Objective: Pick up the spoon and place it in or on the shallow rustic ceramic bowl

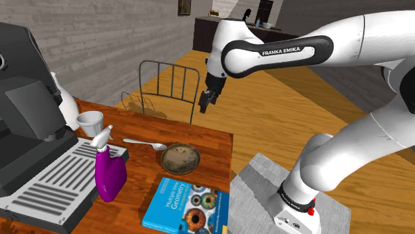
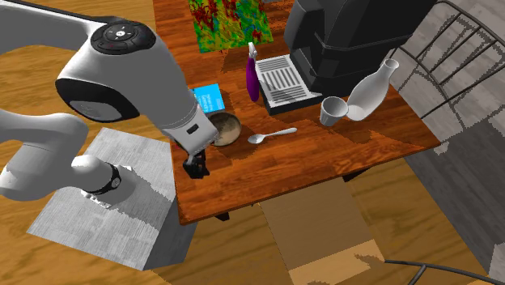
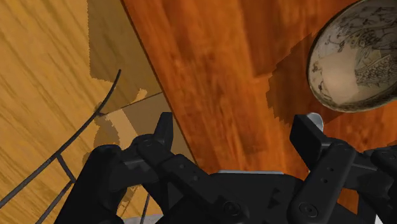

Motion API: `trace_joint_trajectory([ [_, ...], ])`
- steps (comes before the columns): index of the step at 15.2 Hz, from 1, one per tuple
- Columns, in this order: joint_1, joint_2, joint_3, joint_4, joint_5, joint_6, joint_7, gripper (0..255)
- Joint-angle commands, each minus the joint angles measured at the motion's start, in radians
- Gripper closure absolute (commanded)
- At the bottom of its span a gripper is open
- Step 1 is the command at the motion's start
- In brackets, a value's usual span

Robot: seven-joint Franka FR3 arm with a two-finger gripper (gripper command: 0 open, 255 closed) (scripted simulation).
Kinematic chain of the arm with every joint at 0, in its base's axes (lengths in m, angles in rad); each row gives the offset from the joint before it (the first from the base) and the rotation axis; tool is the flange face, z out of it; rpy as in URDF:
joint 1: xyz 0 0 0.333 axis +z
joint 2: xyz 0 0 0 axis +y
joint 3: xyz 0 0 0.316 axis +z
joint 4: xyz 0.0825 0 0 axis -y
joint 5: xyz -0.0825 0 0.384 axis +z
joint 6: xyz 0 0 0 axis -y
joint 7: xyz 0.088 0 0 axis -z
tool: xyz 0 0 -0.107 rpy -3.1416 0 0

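Spoon [image 1: 143,142] lies betw. cup [image 1: 90,122] & bowl [image 1: 180,158], purple bottle [image 1: 108,171] nearby; pincer [image 1: 205,106] open, empty, over table [image 1: 209,149] edge.

Our white arm [image 1: 352,40], black gripper [image 1: 203,105]
We see smooth white shells, dark joints, "FRANKA EMIKA" lettering [image 1: 280,50] on a black band [image 1: 322,45].

Spoon [image 1: 145,143]: silvery, lying flat on wooden counter [image 1: 209,149], scoop end pointing toward bowl [image 1: 180,158], just beside its rim, small gap between. Bowl: round, shallow, mottled brown inside, upright, near counter's edge.
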Motion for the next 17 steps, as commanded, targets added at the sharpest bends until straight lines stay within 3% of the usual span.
trace_joint_trajectory([
  [1, 0.011, 0.058, 0.015, 0.013, 0.013, 0.055, 0.012, 0],
  [9, 0.053, 0.302, 0.076, 0.113, 0.039, 0.233, 0.060, 0],
  [17, 0.100, 0.562, 0.122, 0.287, 0.018, 0.358, 0.115, 0],
])
